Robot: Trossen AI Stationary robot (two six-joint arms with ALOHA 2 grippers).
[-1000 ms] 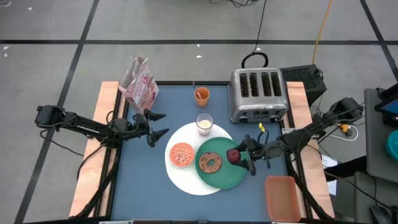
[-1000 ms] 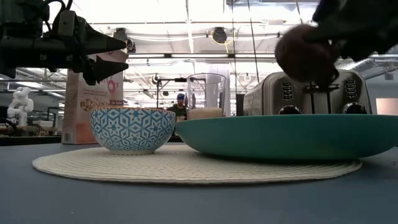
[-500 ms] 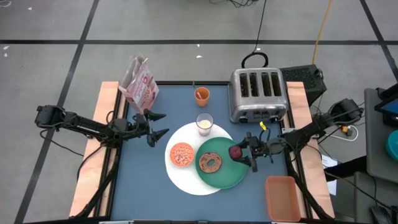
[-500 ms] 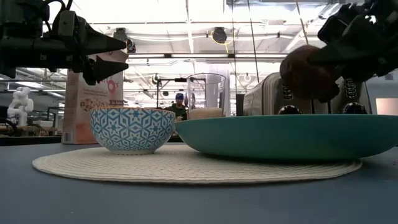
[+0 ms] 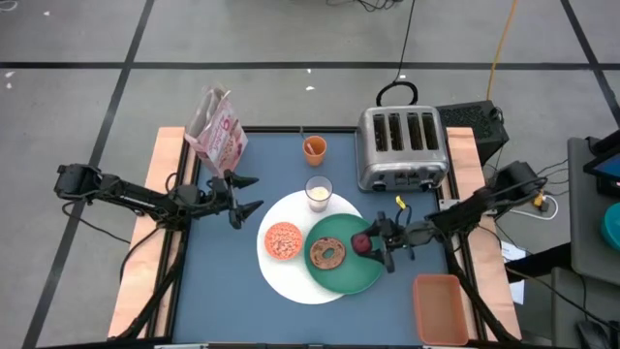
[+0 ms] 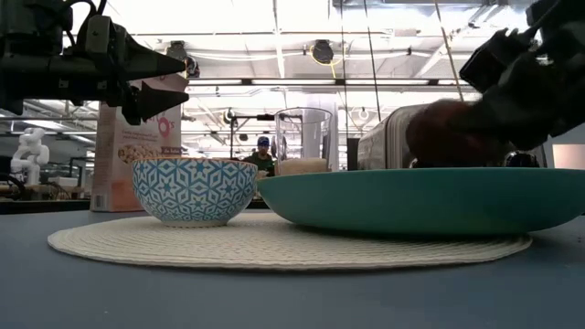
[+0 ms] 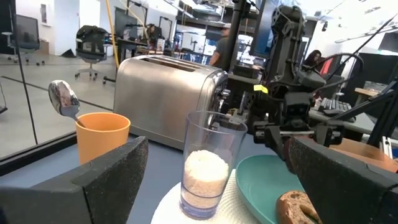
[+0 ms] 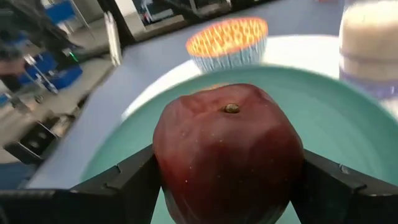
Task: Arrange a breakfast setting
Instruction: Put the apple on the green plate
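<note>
A dark red fruit hangs low over the right part of the green round plate, with my right gripper shut on it. In the low view the plate's rim hides the fruit's underside. A brown bagel lies on the green plate. That plate and the small cereal bowl sit on the large white round placemat. The milk glass and the orange cup with the spoon stand farther back. My left gripper waits open at the table's left, above it. My right gripper pinches the fruit by its two opposite sides between its two fingers. It comes nearly level from the table's right side. The fruit sits upright in the hold with its stem pit on top. Whether it touches the green plate I cannot tell.
A silver four-slot toaster stands at the back right, close behind my right arm. A pink cereal box stands at the back left. An orange tray lies at the near right corner. Bare blue table shows at the near left.
My right gripper has gone down with the dark red fruit toward the green plate, staying shut on it. In the low view the fruit has sunk from well above the plate's rim to just behind it.
</note>
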